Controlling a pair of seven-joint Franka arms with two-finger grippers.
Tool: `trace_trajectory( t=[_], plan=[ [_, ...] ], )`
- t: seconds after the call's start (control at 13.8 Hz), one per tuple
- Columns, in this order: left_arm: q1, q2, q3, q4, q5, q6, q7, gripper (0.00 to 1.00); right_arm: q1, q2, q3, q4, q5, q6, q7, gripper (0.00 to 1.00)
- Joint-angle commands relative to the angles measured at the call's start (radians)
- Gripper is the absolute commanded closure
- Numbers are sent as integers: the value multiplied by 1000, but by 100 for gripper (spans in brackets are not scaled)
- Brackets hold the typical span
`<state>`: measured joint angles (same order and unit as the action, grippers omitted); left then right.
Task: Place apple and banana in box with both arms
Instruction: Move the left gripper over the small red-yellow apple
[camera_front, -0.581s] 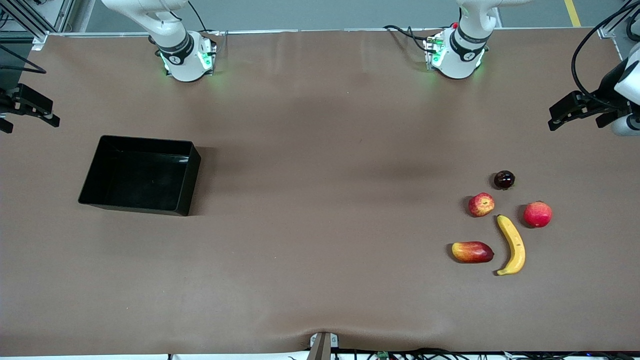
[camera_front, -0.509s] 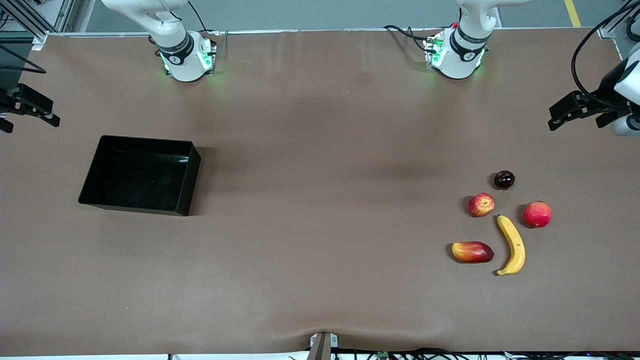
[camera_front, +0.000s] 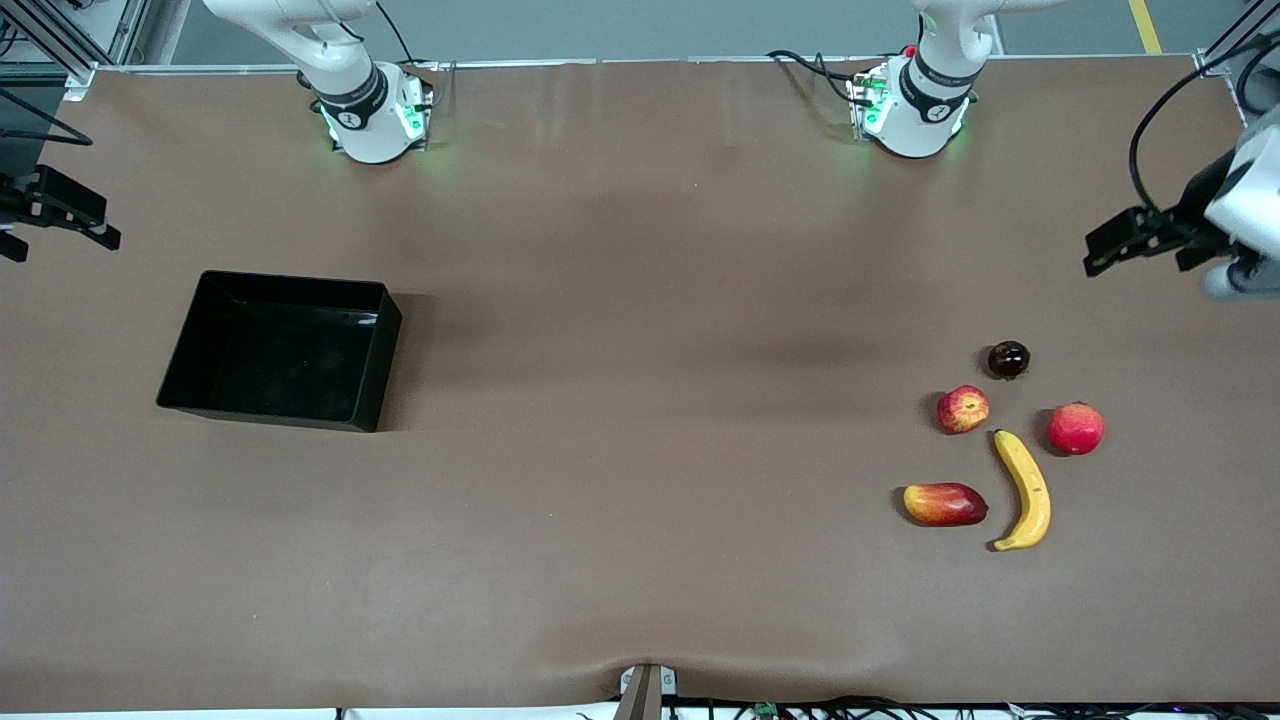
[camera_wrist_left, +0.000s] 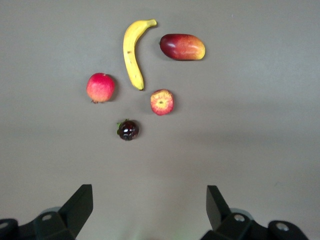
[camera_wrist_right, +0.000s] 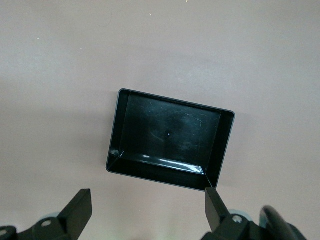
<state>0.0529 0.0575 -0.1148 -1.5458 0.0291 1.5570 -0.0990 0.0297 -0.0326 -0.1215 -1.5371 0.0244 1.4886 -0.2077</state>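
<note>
Left end effector (camera_front: 1110, 245) nudged inward at the bench (camera_front: 640, 560) edge; fruits unmoved. We see both wide open and empty, right end effector (camera_front: 60, 215) over the edge by the box (camera_front: 385, 345).

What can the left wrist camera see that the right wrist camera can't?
Only the left wrist view shows the fruit: the banana, the apple, a red-yellow mango-like fruit, a red-pink round fruit and a small dark fruit. Only the right wrist view shows the empty black box. Both show brown table and an open tool: the left tool, the right tool.
</note>
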Motion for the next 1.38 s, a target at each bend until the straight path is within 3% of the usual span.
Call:
trace_trajectory(
  t=[0.0, 0.36, 0.58, 1.02, 1.31],
  plan=[
    [5, 22, -3, -86, -8, 99, -7, 0, -13, 10, 6, 21, -12, -22, 7, 0],
    [28, 21, -3, -414, -5, 485, -2, 0, -22, 19, 3, 21, -12, -33, 7, 0],
    [27, 85, -3, -532, 29, 671, -7, 0, -42, 28, 2, 23, -8, -31, 5, 0],
    [32, 310, 1, -547, 38, 901, 1, 0, -99, 85, 2, 26, -1, -19, -2, 0],
    [36, 400, 4, -514, 69, 966, 2, 0, -177, 221, 2, 28, -9, 14, -4, 0]
  ],
)
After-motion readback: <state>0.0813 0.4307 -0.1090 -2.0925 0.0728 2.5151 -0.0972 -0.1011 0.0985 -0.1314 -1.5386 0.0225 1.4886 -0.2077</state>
